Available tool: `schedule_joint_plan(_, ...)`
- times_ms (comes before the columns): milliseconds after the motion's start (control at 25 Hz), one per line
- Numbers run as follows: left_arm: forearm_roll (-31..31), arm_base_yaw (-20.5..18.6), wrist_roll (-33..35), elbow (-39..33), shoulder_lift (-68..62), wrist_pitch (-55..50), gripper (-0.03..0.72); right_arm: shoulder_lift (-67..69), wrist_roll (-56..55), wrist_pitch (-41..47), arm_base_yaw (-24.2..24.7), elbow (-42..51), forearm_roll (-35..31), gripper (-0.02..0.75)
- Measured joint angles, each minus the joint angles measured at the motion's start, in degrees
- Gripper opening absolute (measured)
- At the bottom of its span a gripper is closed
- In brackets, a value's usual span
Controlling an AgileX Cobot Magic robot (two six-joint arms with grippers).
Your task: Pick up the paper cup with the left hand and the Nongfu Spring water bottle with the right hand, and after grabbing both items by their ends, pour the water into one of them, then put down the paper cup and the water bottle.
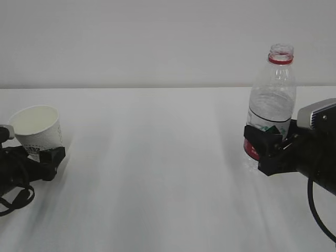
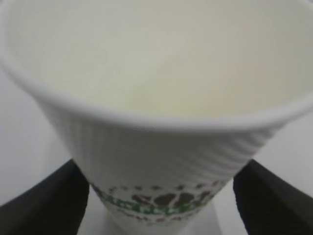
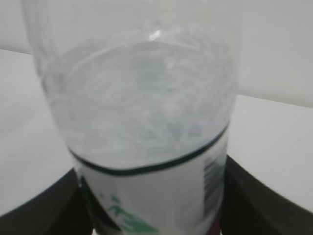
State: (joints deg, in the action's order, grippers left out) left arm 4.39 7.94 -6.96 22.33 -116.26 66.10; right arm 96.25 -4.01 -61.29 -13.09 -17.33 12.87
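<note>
The white paper cup [image 1: 37, 126] stands upright on the table at the far left; its open mouth and green logo fill the left wrist view [image 2: 156, 98]. My left gripper [image 1: 44, 153] is open and straddles the cup's base, with a black finger [image 2: 44, 200] on each side and gaps showing beside the base. At the right is the clear Nongfu Spring water bottle [image 1: 272, 100], uncapped, with a red neck ring. My right gripper [image 1: 268, 146] is shut on its labelled lower part [image 3: 146, 196], fingers pressed against both sides. Water [image 3: 146, 107] shows inside above the label.
The white table [image 1: 157, 168] stretches between the two arms, against a plain pale wall behind. A black cable [image 1: 320, 215] hangs from the right arm at the lower right.
</note>
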Motion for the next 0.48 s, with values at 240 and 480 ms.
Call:
schedule_joint_plan(240, 0.0, 0.0, 0.1, 2.8, -0.4, 0.0, 0.694, 0.0, 0.0, 0.0, 0.0, 0.0, 0.0, 0.494)
schedule_joint_plan(480, 0.0, 0.0, 0.1, 5.8, -2.1, 0.0, 0.692, 0.0, 0.0, 0.0, 0.0, 0.0, 0.0, 0.494)
